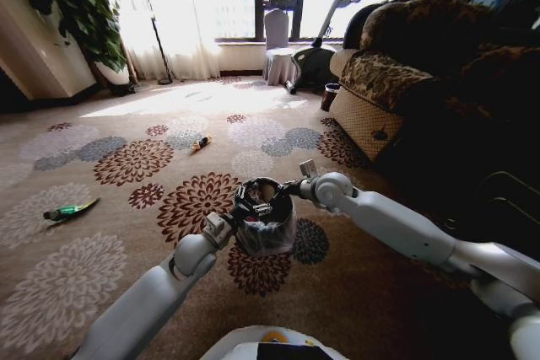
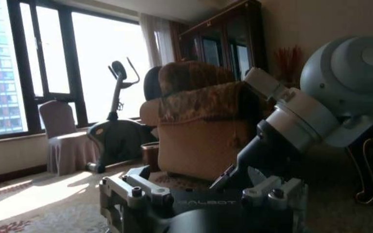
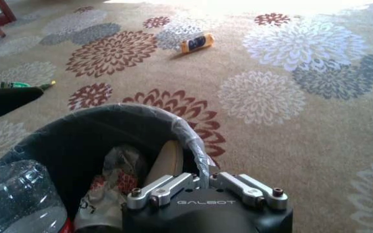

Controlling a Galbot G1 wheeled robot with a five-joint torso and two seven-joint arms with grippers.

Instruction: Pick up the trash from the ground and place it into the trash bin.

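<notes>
Head view: your trash bin (image 1: pixel 264 218) hangs above the carpet (image 1: pixel 380 292) between both grippers, the left gripper (image 1: pixel 221 223) and right gripper (image 1: pixel 297 183) at opposite rim sides. A green wrapper (image 1: pixel 67 210) and orange tube (image 1: pixel 201 142) lie well apart on the carpet.

Left wrist view: its fingers are wide open.

Right wrist view: fingers (image 3: pixel 167 187) pinched shut on the bagged rim, bottle (image 3: pixel 18 204) inside.

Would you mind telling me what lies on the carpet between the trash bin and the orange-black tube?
Nothing: in the right wrist view, bare flowered carpet separates the trash bin from the orange-black tube.
</notes>
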